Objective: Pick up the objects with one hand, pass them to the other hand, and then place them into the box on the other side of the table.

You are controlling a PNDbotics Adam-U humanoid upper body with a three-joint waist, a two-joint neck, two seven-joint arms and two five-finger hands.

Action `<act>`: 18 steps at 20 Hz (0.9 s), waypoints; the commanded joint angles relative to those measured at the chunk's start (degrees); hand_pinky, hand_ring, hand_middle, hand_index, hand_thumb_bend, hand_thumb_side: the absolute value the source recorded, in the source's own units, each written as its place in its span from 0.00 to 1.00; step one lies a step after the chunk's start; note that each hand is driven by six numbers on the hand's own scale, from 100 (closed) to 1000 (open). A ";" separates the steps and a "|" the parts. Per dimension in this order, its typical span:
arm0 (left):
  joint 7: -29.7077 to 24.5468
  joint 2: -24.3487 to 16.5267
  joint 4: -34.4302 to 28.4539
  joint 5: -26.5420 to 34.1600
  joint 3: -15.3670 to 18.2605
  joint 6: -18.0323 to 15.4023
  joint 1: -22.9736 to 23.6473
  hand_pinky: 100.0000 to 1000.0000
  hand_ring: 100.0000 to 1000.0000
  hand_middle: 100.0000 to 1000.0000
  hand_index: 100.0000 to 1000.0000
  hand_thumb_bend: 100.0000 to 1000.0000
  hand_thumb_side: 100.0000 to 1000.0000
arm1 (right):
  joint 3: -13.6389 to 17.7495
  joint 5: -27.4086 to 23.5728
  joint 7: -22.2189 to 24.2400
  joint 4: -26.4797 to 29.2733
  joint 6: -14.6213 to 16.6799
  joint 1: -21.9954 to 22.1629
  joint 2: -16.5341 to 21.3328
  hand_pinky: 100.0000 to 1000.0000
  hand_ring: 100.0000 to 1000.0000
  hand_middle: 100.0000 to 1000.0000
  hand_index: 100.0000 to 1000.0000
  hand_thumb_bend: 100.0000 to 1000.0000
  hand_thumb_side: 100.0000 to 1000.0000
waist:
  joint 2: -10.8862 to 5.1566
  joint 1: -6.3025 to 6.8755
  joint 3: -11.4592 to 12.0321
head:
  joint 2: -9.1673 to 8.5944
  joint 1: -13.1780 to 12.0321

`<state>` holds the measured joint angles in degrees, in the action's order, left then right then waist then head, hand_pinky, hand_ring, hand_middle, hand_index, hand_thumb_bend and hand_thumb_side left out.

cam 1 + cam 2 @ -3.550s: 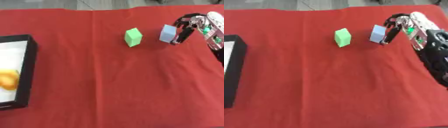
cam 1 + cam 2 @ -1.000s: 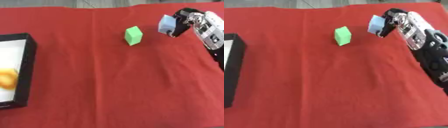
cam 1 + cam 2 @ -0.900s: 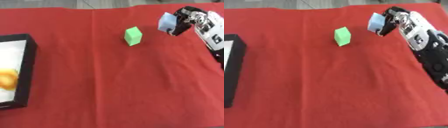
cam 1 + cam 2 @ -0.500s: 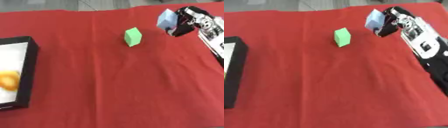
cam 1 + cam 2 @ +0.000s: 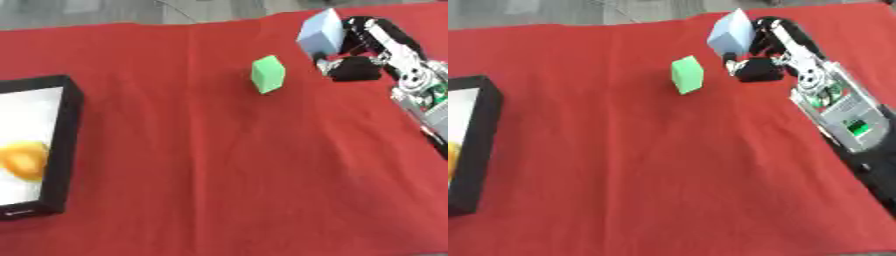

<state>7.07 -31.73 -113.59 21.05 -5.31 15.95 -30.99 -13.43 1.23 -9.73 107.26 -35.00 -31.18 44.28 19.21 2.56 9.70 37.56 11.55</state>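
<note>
Right hand (image 5: 765, 55) raised near far right corner of red-clothed worktop (image 5: 649, 165), arm entering from right edge, fingers (image 5: 354, 70) curled round pale blue block (image 5: 320, 31), held tilted above the cloth. Green block (image 5: 268, 74) standing on the cloth just left of that hand, apart from it. Black box (image 5: 61, 145) at left edge, cut off by frame; orange object (image 5: 24, 159) inside, shape indistinct. Finger contact behind blue block hidden. Left hand not visible.
</note>
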 commanded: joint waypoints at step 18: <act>-10.49 -10.50 -1.00 -4.79 -6.32 0.65 -9.59 0.85 0.74 0.71 0.77 0.00 0.73 | -9.45 -0.60 -8.77 7.32 -2.46 -3.13 -10.08 0.73 0.63 0.48 0.59 0.00 0.21 | -2.43 0.42 0.34 | 1.35 -0.95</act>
<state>-2.45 -39.93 -113.87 16.93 -11.73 16.34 -39.65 -22.79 -0.12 -18.31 113.36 -37.63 -33.39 34.12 18.61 2.95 9.92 38.69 10.73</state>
